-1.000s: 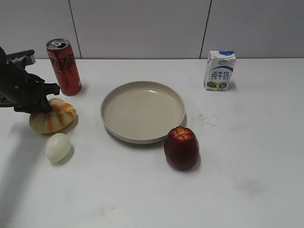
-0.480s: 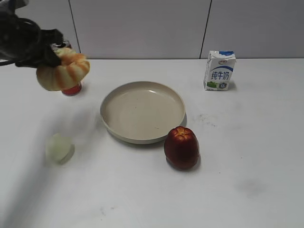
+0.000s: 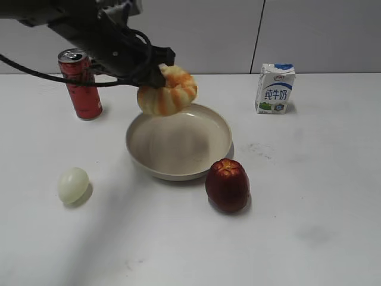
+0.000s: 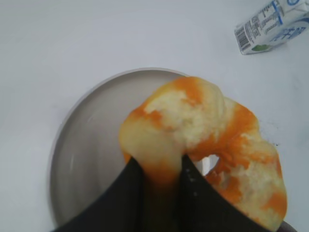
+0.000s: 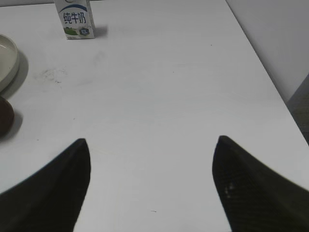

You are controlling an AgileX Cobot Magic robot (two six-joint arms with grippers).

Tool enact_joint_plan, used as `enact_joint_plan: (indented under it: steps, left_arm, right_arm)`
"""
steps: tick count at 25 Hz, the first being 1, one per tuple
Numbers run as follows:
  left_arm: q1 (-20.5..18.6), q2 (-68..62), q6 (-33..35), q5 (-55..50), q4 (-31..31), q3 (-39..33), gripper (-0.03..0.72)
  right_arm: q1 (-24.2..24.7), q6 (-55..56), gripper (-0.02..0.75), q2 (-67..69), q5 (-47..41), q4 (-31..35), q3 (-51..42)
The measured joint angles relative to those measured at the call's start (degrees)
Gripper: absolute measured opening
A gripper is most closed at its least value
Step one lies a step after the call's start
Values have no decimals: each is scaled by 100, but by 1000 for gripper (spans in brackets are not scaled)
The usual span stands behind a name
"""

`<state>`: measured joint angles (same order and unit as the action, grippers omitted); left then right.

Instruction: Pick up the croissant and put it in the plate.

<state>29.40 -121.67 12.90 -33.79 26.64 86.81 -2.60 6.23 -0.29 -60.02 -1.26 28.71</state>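
The croissant [image 3: 169,90], round and ridged with orange and cream stripes, hangs in the air over the far left rim of the beige plate [image 3: 205,155]. My left gripper [image 3: 156,68] is shut on its edge. In the left wrist view the black jaws [image 4: 160,166] pinch the croissant [image 4: 203,125] above the plate [image 4: 87,145]. My right gripper [image 5: 150,159] is open and empty over bare table at the right; it does not show in the exterior view.
A red soda can [image 3: 80,83] stands at the back left. A pale egg [image 3: 73,185] lies front left. A dark red apple [image 3: 227,185] sits by the plate's front right rim. A milk carton [image 3: 275,88] stands at the back right, also in the right wrist view [image 5: 74,18].
My left gripper lifted the croissant off the table at the left and carried it up and right, past the soda can, to above the plate's far left rim.
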Motion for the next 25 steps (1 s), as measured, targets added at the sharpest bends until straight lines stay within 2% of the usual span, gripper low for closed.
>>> enact_joint_plan:
  steps: [1,2,5,12,18,22,25]
  left_arm:
    - [0,-30,0,-3,-32,0,541]
    - [0,-29,0,-3,-48,0,592]
    - [0,25,0,-9,-84,1,641]
    - [0,956,0,-631,-444,6,652]
    - [-145,2417,-185,-1770,-1210,22,636]
    - [-550,3200,-586,-2496,-1968,36,630]
    - [-1015,3628,-743,-2911,-2350,7,629]
  right_arm:
    - [0,0,593,0,0,0,0]
    - [0,0,593,0,0,0,0]
    - [0,0,593,0,0,0,0]
    - [0,0,593,0,0,0,0]
    - [0,0,593,0,0,0,0]
    - [0,0,593,0,0,0,0]
    - [0,0,593,0,0,0,0]
